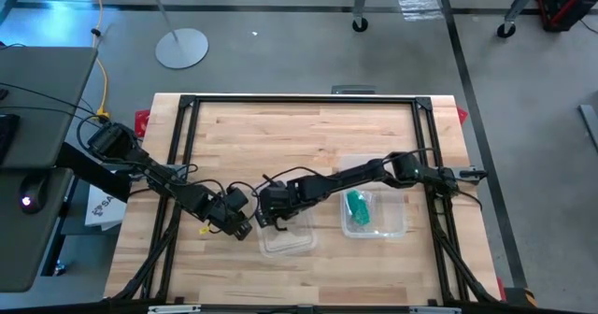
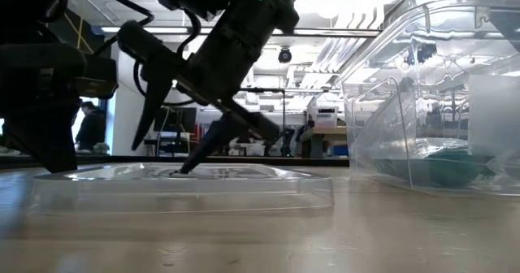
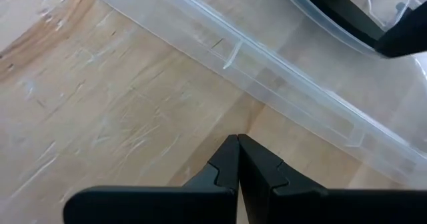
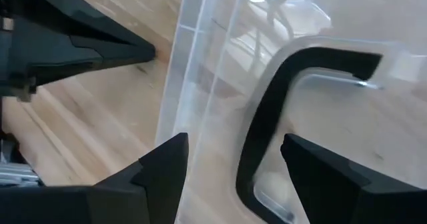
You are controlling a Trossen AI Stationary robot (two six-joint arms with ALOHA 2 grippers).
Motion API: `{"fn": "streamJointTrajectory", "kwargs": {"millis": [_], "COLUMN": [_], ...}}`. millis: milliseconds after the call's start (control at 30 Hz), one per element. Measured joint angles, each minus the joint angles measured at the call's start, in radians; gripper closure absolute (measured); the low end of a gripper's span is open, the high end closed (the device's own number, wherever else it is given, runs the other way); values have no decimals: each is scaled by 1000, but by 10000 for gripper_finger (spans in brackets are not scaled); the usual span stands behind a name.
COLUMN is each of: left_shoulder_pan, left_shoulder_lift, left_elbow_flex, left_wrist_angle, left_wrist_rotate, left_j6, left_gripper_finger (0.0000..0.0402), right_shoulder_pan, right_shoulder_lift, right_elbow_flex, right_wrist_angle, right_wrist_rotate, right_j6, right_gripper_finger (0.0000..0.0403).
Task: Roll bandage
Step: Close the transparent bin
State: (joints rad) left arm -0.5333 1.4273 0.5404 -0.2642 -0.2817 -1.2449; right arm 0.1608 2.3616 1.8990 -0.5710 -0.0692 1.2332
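The green bandage, a small roll (image 1: 358, 209), lies inside the open clear plastic box (image 1: 397, 228) at the right of the table; it also shows in the low view (image 2: 455, 166). The box's clear lid (image 1: 291, 242) lies flat on the table. My right gripper (image 1: 270, 219) is open over the lid. My left gripper (image 1: 239, 226) is shut and low over the wood, just left of the lid's rim (image 3: 267, 97). My right gripper slants down onto the lid from the table's right. In the low view one fingertip (image 2: 185, 167) reaches the lid's top; whether it touches I cannot tell. Nothing stands up between the open fingers.
A black frame (image 1: 299, 100) runs around the table's far and side edges. Bare wood lies at the far half and along the near edge. The lid lies close beside the box's left wall.
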Motion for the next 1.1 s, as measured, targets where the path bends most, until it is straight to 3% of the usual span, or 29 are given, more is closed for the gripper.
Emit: {"fn": "streamJointTrajectory", "kwargs": {"millis": [367, 767, 1100], "left_shoulder_pan": [-1, -7, -41], "left_shoulder_lift": [-1, -2, -31], "left_elbow_flex": [0, 0, 1], "left_wrist_angle": [-2, -17, -100], "left_wrist_rotate": [-8, -10, 1], "left_j6": [1, 1, -5], "left_gripper_finger": [401, 401, 401], "right_shoulder_pan": [3, 9, 15], "right_shoulder_lift": [7, 100, 105], "right_elbow_flex": [-49, -46, -47], "right_wrist_angle": [67, 297, 364], "right_wrist_rotate": [35, -86, -131], "right_j6": [68, 49, -20], "right_gripper_finger": [162, 163, 163]}}
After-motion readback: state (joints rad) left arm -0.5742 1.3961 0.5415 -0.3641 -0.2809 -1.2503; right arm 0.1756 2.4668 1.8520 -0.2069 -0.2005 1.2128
